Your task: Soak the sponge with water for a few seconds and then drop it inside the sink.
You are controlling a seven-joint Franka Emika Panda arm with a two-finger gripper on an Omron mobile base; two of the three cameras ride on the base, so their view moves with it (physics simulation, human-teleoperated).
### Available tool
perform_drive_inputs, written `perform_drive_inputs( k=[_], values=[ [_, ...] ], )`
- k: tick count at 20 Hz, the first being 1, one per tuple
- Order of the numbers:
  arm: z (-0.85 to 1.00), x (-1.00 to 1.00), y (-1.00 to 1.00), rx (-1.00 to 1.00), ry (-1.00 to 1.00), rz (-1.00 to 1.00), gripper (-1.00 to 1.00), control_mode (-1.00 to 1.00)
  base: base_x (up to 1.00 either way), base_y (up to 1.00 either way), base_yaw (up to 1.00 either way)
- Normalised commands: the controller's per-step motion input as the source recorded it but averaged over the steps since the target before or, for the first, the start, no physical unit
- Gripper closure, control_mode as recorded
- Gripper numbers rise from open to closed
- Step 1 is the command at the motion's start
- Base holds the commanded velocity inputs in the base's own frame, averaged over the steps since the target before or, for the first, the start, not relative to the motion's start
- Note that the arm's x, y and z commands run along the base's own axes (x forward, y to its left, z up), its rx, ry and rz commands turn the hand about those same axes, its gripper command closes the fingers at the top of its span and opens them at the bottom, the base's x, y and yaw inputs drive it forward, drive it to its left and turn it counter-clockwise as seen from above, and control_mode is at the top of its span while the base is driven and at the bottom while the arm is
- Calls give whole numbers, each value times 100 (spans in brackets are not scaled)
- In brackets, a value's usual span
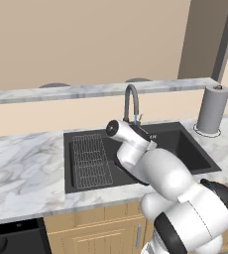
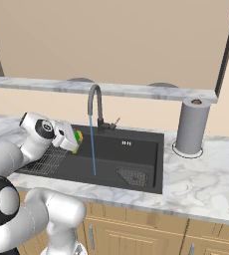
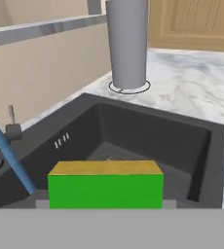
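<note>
My gripper (image 2: 74,140) is shut on the sponge (image 2: 78,136), a small bright green block with a yellow edge, and holds it above the left half of the sink (image 2: 136,149). In the hand view the sponge (image 3: 105,187) sits low and centred, with the dark basin (image 3: 148,131) behind it. The water (image 2: 92,144) falls as a thin blue stream from the grey gooseneck faucet (image 2: 94,99) into the basin. It runs just right of the sponge, a short gap apart. In the hand view the water (image 3: 9,153) slants down to the sponge's left.
A wire grid rack (image 1: 90,161) lies in the sink's left part and a mesh drain (image 2: 133,176) at its right front. A grey paper towel roll (image 2: 191,127) stands on the marble counter (image 2: 206,174) right of the sink. A raised ledge (image 1: 86,91) runs behind.
</note>
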Motion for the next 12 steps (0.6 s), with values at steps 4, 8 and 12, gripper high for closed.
perform_drive_inputs(
  k=[4,8,12],
  values=[
    [-7,38,0,0,0,-4,100,-100,0,0,0],
    [-9,32,0,0,0,-4,100,-100,0,0,0],
    [-17,21,0,0,0,-3,100,-100,0,0,0]
  ],
)
